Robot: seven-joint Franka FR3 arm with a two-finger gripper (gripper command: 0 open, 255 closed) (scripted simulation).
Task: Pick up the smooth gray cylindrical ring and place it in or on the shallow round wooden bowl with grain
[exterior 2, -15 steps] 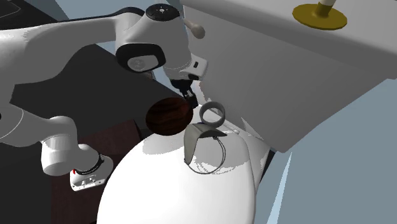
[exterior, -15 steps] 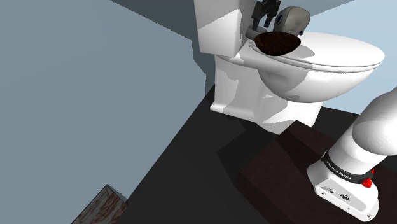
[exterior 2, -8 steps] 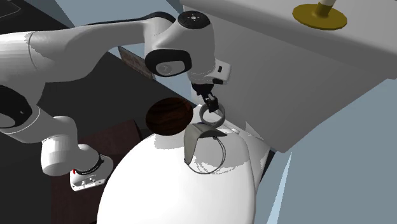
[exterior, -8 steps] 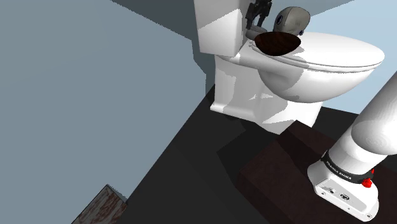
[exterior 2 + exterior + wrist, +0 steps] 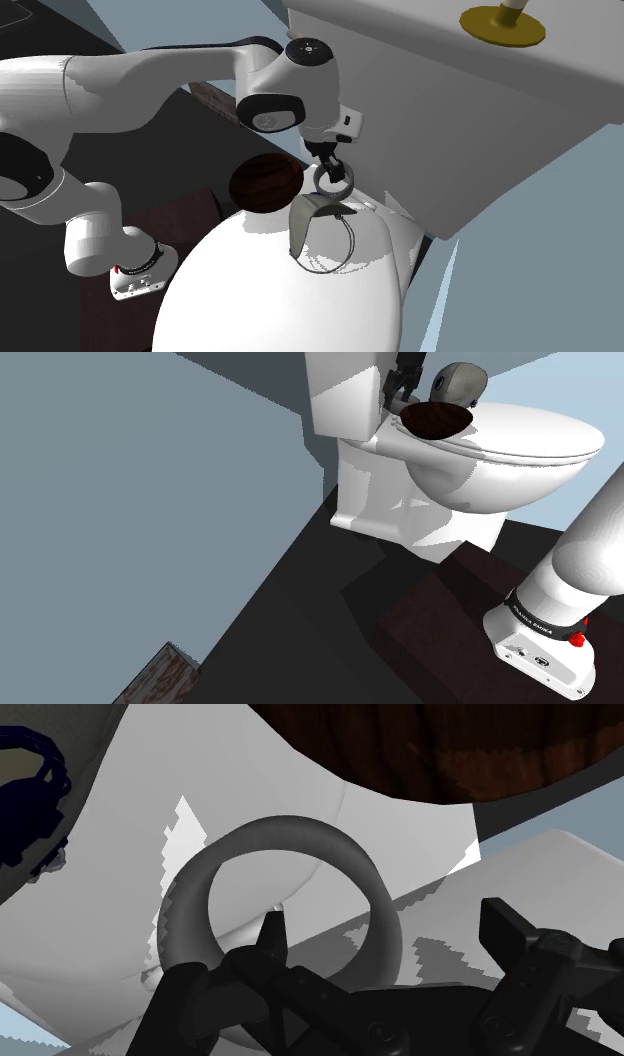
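While the fingers (image 5: 505, 932) stand apart, the gray ring (image 5: 290, 834) has one wall between them, untouched.

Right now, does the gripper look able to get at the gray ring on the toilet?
Probably yes. The gripper is right down at the ring, open, with one finger inside the hole and the other outside, so the ring's wall stands between them. Nothing else sits in that gap.
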